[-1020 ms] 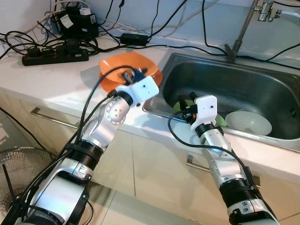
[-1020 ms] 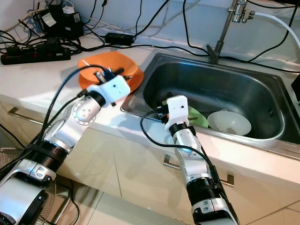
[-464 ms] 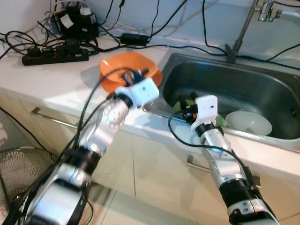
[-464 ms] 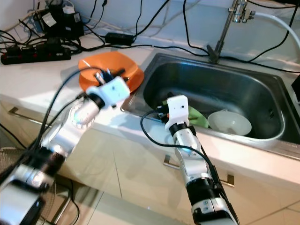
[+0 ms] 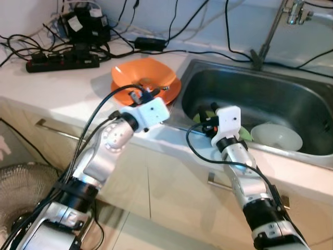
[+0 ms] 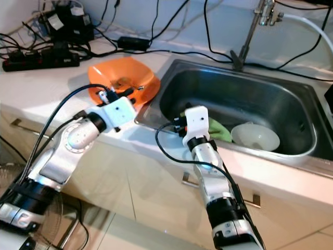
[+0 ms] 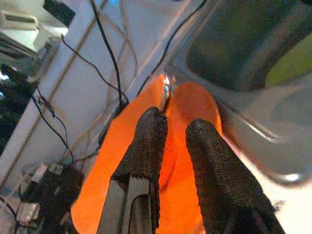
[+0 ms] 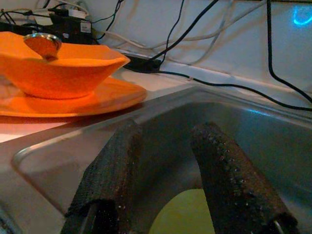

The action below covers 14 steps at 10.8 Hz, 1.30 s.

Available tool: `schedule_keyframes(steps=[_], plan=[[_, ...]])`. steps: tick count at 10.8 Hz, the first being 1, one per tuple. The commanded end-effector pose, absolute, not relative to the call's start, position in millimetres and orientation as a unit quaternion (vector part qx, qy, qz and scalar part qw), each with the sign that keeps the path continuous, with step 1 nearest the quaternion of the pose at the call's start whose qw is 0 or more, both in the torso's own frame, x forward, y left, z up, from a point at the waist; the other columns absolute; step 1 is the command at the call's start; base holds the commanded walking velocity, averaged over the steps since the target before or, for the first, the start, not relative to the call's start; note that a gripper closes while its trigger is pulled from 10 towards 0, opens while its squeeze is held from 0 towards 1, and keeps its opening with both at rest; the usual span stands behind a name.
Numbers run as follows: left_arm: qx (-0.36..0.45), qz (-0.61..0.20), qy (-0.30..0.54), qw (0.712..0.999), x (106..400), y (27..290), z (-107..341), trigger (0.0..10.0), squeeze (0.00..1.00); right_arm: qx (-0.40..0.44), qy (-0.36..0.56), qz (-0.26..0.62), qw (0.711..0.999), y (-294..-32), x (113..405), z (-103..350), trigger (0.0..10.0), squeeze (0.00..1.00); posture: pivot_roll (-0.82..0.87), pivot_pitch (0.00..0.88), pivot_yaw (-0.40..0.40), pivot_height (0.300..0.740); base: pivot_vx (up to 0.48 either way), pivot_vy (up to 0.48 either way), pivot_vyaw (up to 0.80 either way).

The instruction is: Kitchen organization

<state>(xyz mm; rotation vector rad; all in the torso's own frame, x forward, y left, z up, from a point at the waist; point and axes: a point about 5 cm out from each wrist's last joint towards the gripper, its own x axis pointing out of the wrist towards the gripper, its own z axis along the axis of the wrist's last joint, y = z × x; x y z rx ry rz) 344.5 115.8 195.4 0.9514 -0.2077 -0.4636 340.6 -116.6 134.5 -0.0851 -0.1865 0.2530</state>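
White kitchen counter [image 5: 67, 88] with a steel sink [image 6: 291, 99] set into its right end, plus a tangle of cables and a black power strip [image 5: 62, 62] along the back edge. What changed over the last second: the left gripper [image 5: 148, 95] had shifted only slightly and was still at the orange bowl [image 5: 138, 78], and the bowl, which sat on an orange plate [image 8: 73, 100] just beside the sink's left rim, looked tipped up compared with a second before. A spoon [image 8: 43, 45] rested on the bowl's rim. Left fingers [image 7: 146, 146] were a narrow gap apart, holding nothing as far as I could see.

Right gripper [image 5: 208, 114] hadn't budged; it hung over the sink's front-left corner, fingers [image 8: 219, 180] apart and empty, above a green plate [image 6: 218, 130] next to a white bowl [image 6: 255, 136].

My guess is the orange stack was still being worked on. Couldn't read any brands or labels.
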Motion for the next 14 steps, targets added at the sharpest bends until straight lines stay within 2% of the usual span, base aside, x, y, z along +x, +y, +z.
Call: schedule_keyframes(steps=[1,4,7,10,11,14], plan=[[0.452,-0.226,-0.086,0.859,344.6,117.4,192.2,10.0,0.00,-0.045,-0.099,0.127,0.986,-116.2,342.8,138.0,10.0,0.00,0.19,0.020,-0.017,0.740,0.000,0.000,0.00],[0.424,-0.250,-0.065,0.868,356.7,100.7,187.6,10.0,0.00,-0.047,-0.101,0.119,0.987,-121.0,342.3,139.0,10.0,0.00,0.17,0.019,-0.006,0.740,0.000,0.000,0.00],[0.421,-0.238,-0.054,0.874,378.8,92.4,186.3,10.0,0.00,-0.047,-0.103,0.115,0.987,-121.0,341.5,139.0,10.0,0.00,0.15,0.016,0.010,0.740,0.000,0.000,0.00],[0.441,-0.174,-0.097,0.875,399.3,90.4,214.4,10.0,0.00,-0.049,-0.104,0.108,0.988,-124.7,340.5,139.0,10.0,0.00,0.14,0.016,0.017,0.740,0.000,0.000,0.00],[0.434,-0.148,-0.142,0.877,402.4,86.7,230.7,10.0,0.00,-0.048,-0.102,0.105,0.988,-125.4,339.3,137.3,10.0,0.00,0.14,0.018,0.018,0.740,0.000,0.000,0.00],[0.432,-0.174,-0.149,0.872,398.3,81.1,224.3,10.0,0.00,-0.047,-0.099,0.106,0.988,-124.7,339.6,136.5,10.0,0.00,0.15,0.025,0.011,0.740,0.000,0.000,0.00]])
